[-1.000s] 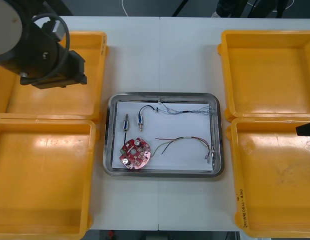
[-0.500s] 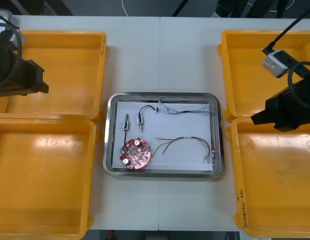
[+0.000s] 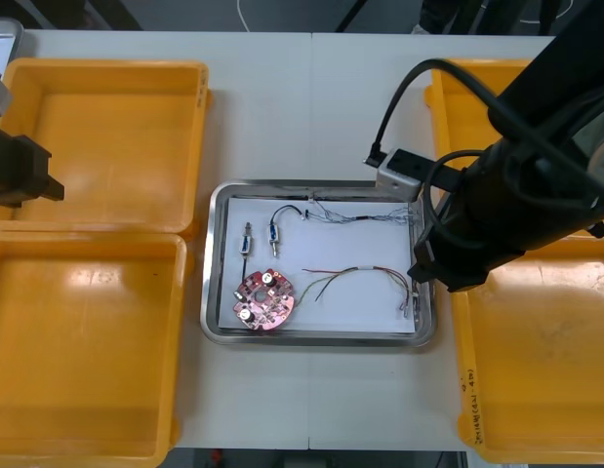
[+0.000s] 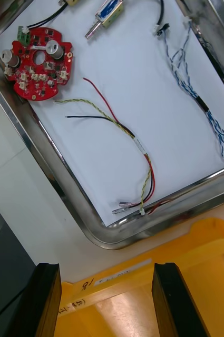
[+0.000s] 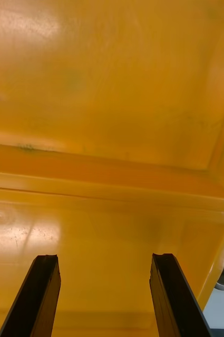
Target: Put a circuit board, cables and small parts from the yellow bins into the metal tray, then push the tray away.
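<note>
Front view: metal tray (image 3: 213, 263) mid-frame, loaded: circuit board (image 3: 263, 300) lower left, cables (image 3: 360, 272), small metal parts (image 3: 273, 236). Right gripper (image 4: 105, 271) spread, empty, over yellow bin (image 4: 212, 234) rim just beside tray's right edge; left gripper (image 5: 104, 260) spread, idle, frame left. Likely best: fingers low on the near rim, centred, push slow so nothing yaws.

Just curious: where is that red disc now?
In the front view the circuit board lies in the near left corner of the metal tray, close to two small metal parts.
</note>
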Robot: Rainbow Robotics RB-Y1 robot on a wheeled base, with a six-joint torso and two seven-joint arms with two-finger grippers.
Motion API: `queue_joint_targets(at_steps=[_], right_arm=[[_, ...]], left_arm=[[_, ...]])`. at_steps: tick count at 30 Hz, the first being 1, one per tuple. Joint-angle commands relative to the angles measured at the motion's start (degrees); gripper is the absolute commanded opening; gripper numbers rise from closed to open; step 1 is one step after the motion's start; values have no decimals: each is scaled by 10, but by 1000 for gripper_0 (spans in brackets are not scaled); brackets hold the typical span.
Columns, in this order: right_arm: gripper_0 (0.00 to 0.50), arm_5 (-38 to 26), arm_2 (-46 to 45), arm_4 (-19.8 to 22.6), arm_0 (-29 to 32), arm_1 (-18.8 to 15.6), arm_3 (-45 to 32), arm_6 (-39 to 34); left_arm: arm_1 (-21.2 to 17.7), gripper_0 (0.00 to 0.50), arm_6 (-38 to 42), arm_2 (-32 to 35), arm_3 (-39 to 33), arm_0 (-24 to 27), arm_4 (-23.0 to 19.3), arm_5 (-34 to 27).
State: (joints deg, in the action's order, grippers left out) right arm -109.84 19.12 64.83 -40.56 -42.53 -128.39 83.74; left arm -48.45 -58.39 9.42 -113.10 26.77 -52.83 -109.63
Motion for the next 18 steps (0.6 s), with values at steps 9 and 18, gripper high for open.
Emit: queue_joint_targets(at_steps=[9, 18], right_arm=[[500, -2, 219, -114, -131, 79, 0, 2], [500, 14, 294, -125, -145, 121, 68, 29]], left_arm=[[-35, 500, -58, 44, -34, -63, -26, -4], [-57, 500, -59, 59, -92, -120, -49, -4]])
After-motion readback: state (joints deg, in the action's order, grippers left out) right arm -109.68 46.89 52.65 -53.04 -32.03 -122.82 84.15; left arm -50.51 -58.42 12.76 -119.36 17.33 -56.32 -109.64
